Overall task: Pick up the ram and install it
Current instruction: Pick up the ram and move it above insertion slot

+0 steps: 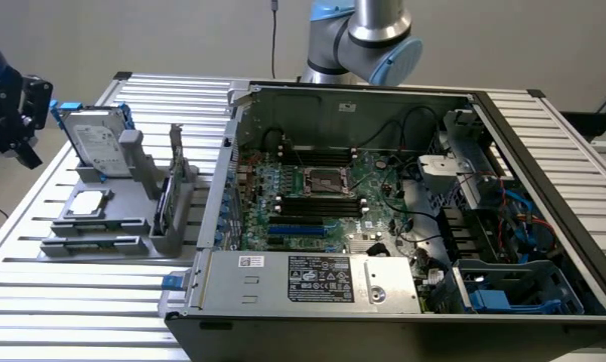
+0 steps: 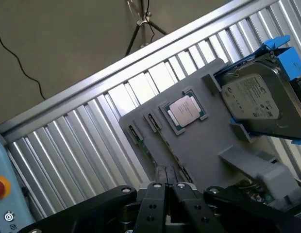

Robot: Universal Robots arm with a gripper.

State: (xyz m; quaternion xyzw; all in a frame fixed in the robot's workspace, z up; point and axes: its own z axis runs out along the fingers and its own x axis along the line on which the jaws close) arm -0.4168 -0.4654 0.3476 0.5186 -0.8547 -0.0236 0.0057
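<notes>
The ram [image 2: 147,153] is a thin green stick standing on edge in a slot of the grey holder [image 2: 199,145], beside the square silver processor [image 2: 185,110]. My gripper [image 2: 166,187] hangs above the holder with its fingers [image 2: 153,194] pressed together and nothing between them. In the exterior view the gripper [image 1: 23,147] is dark and sits at the far left, off the table's left edge and apart from the holder [image 1: 116,226]. The open computer case [image 1: 383,211] shows black memory slots [image 1: 323,205] on the motherboard.
A hard drive [image 1: 93,142] in a blue frame stands at the back of the holder. An upright card with a metal bracket [image 1: 172,188] stands in the holder, on the side near the case. The arm's base [image 1: 363,38] rises behind the case. A tripod [image 2: 141,22] stands on the floor.
</notes>
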